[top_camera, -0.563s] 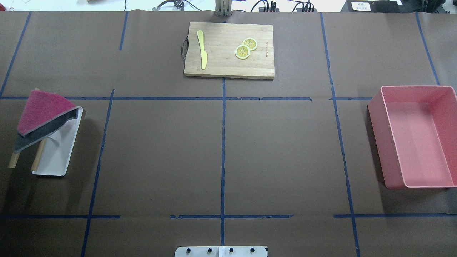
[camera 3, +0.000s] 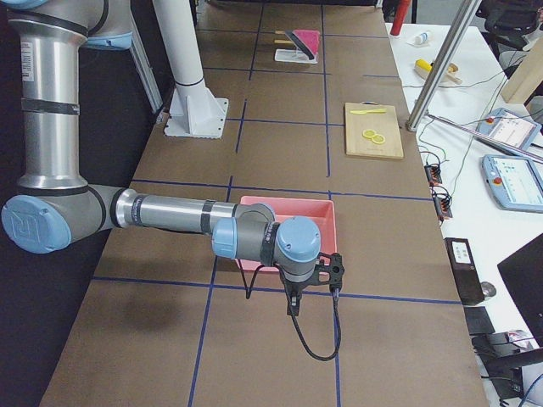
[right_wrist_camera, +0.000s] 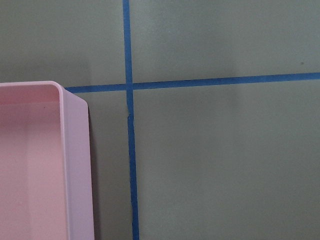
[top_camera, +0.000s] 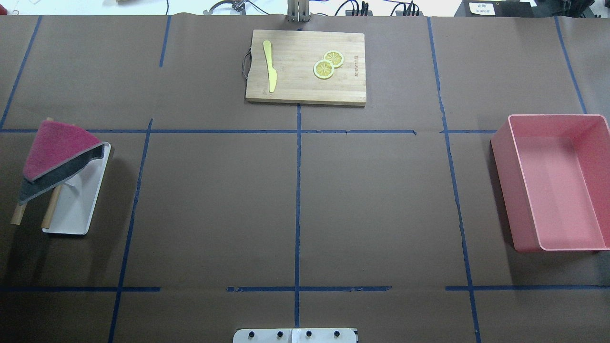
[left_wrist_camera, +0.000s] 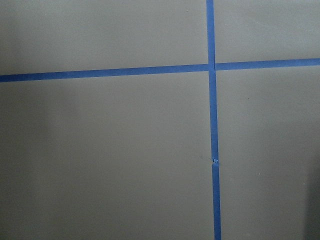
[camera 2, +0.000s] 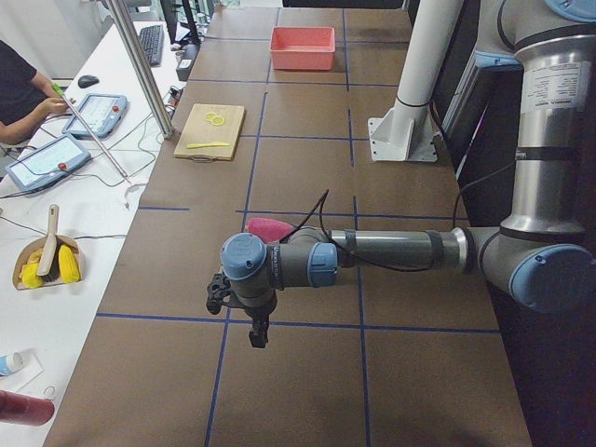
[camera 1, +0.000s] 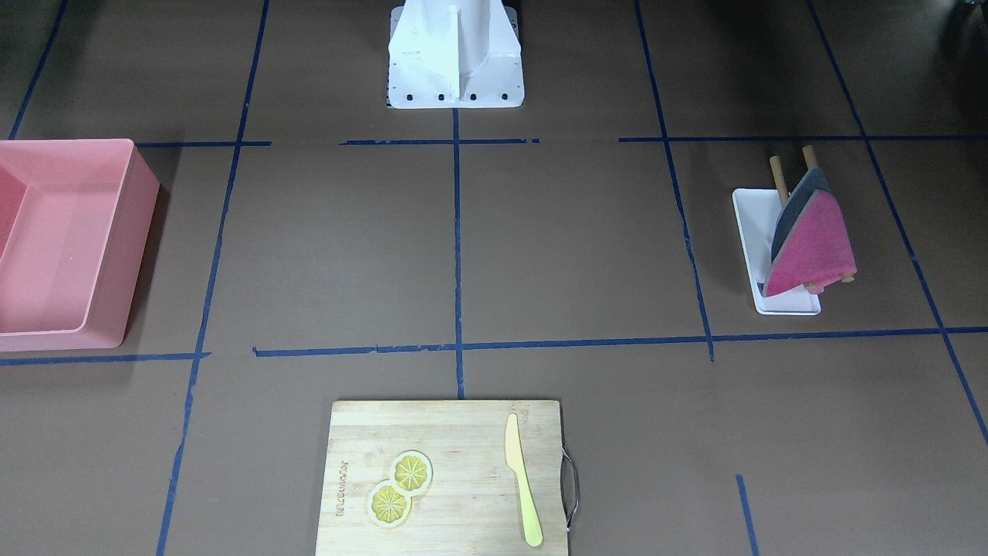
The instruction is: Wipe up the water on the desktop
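The brown desktop [top_camera: 214, 200] fills the whole work area, crossed by blue tape lines [top_camera: 298, 200] that cut it into a grid, and everything else stands on it.

At the far edge from the robot lies a wooden cutting board [top_camera: 295, 88] with a yellow knife [top_camera: 269, 65] and 2 lemon slices [top_camera: 328, 64] on it, the slices overlapping. On the robot's left sits a small white tray [top_camera: 78, 209]. A pink and grey cloth [top_camera: 57, 147] is draped over 2 wooden rods [top_camera: 50, 212] that slant over it. On the robot's right is a pink bin [top_camera: 505, 190], well apart from the board. The robot's white base [camera 1: 455, 54] stands at the near edge, on the middle tape line.

From the left end of the table, the left arm [camera 2: 400, 251] reaches out level over the desktop with its wrist turned down. The left gripper [camera 2: 258, 337] hangs above the surface beside a tape line, with the cloth showing behind the arm. Its camera sees only bare desktop and a tape crossing. From the other end, the right arm [camera 3: 170, 212] lies level too. The right gripper [camera 3: 293, 307] hangs just past the bin's near edge, and its camera catches a corner of the bin beside a tape crossing.

From these side angles I cannot tell whether either gripper's fingers are spread or pressed together.
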Motion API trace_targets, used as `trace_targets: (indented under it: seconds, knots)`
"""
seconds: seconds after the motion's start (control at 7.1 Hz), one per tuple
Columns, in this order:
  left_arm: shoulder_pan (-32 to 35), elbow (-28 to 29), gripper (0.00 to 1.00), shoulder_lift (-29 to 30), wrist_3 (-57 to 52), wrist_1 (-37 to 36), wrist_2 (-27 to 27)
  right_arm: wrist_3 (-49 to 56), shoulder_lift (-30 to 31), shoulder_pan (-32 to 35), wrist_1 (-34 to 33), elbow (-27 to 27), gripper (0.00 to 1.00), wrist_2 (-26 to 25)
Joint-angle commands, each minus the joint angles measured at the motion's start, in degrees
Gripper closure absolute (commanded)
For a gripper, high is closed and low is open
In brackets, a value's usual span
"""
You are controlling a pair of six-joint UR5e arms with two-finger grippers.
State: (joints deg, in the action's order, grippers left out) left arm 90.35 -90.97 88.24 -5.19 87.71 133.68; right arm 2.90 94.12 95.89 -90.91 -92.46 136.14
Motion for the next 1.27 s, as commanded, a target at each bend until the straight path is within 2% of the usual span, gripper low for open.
trace_targets:
  seconds: [0.0,0.28,0.7,0.99,1.13]
  knots:
    - [0.0,-0.09,0.0,0.09,0.0,0.0,0.0,0.0,0.01,0.0,0.03,-0.09,0.0,0.0]
    - [0.0,-2.0,0.0,0.09,0.52,0.52,0.0,-0.17,-0.07,0.0,0.03,-0.09,0.0,0.0]
    - [-0.61,-11.14,0.0,0.79,2.53,0.35,0.18,0.0,-0.07,0.0,0.03,-1.14,0.0,-0.08]
    - [-5.07,-12.48,0.0,1.49,14.8,3.75,9.45,0.18,-0.16,0.0,0.12,-1.32,0.0,-0.17]
    - [-8.93,-12.48,0.0,1.49,20.94,7.61,10.37,0.0,-0.86,-0.35,0.21,-1.41,0.0,-0.26]
